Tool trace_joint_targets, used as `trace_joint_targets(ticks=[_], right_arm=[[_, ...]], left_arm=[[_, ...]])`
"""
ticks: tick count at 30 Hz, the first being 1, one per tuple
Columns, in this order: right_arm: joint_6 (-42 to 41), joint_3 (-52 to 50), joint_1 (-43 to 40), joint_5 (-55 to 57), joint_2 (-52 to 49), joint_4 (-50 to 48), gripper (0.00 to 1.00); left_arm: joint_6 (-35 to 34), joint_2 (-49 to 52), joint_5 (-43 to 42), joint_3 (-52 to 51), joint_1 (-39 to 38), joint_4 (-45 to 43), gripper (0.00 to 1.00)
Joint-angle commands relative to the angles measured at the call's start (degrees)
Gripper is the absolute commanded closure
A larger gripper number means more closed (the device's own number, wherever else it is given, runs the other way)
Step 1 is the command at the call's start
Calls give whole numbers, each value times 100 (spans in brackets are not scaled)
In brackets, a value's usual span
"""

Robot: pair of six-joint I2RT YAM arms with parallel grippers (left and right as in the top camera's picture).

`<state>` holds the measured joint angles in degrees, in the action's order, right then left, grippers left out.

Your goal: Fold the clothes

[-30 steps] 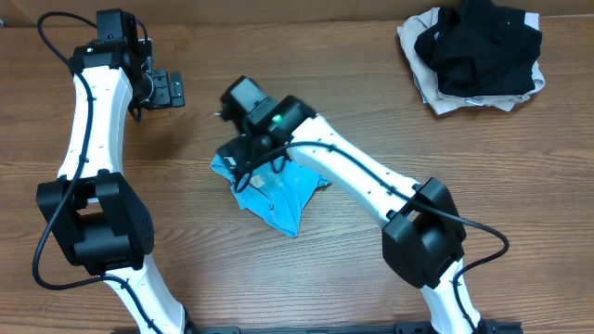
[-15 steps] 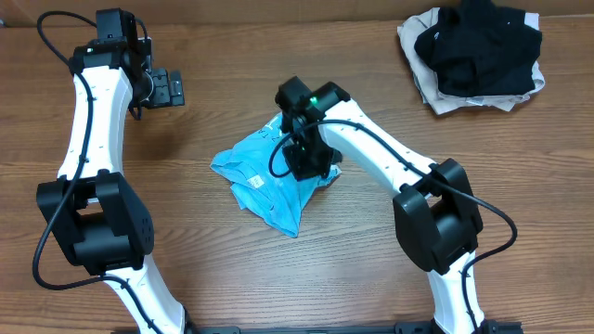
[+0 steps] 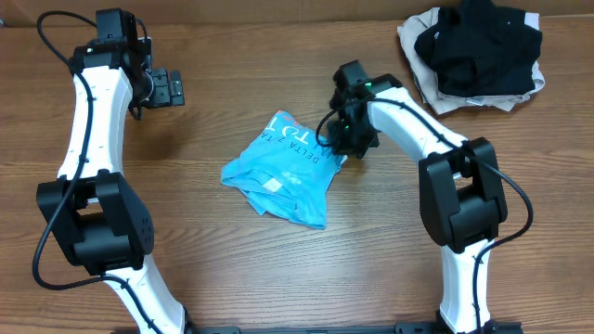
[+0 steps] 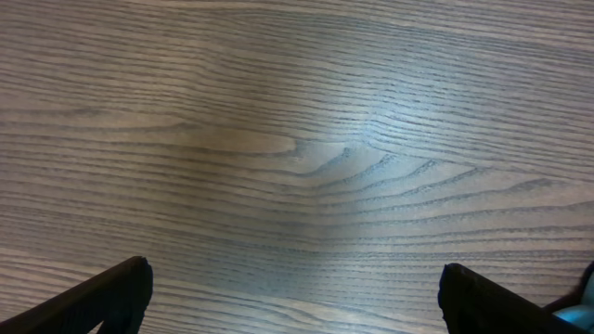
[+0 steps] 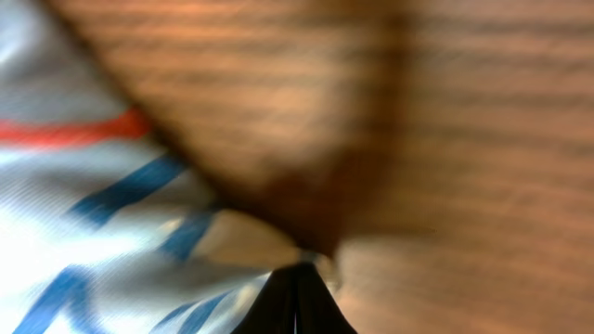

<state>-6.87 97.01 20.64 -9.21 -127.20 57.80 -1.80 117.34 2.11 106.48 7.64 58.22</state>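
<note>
The clothes, a light sky-blue T-shirt (image 3: 283, 172) with white lettering, lies crumpled mid-table. My right gripper (image 3: 343, 148) is at the shirt's right edge, shut on a pinch of cloth. In the right wrist view its black fingers (image 5: 299, 278) are pressed together with the pale blue fabric (image 5: 102, 213) bunched at their tips; blue and red-orange print shows on it. My left gripper (image 3: 167, 88) hangs open over bare wood at the far left, well away from the shirt. Its fingertips (image 4: 102, 297) stand wide apart, with nothing between them.
A black garment (image 3: 478, 42) lies heaped on a beige one (image 3: 427, 93) at the back right corner. A sliver of blue cloth (image 4: 580, 301) shows at the right edge of the left wrist view.
My right gripper closed on the shirt and moved right and back, dragging the shirt's edge with it and spreading the cloth. The left arm stayed still.
</note>
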Motion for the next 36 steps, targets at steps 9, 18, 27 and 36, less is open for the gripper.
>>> trace_joint_targets(ticks=[9, 18, 27, 36], right_arm=[[133, 382, -634, -306, -229, -227, 95], [-415, 2083, -723, -1178, 72, 1023, 44], [-866, 2243, -229, -1423, 863, 1547, 39], [-815, 1875, 839, -920, 887, 2214, 27]], left_arm=[[-103, -44, -249, -26, 22, -201, 0], [-101, -44, -326, -26, 22, -365, 0], [-103, -44, -323, -26, 22, -361, 0], [-101, -44, -323, -26, 22, -302, 0]])
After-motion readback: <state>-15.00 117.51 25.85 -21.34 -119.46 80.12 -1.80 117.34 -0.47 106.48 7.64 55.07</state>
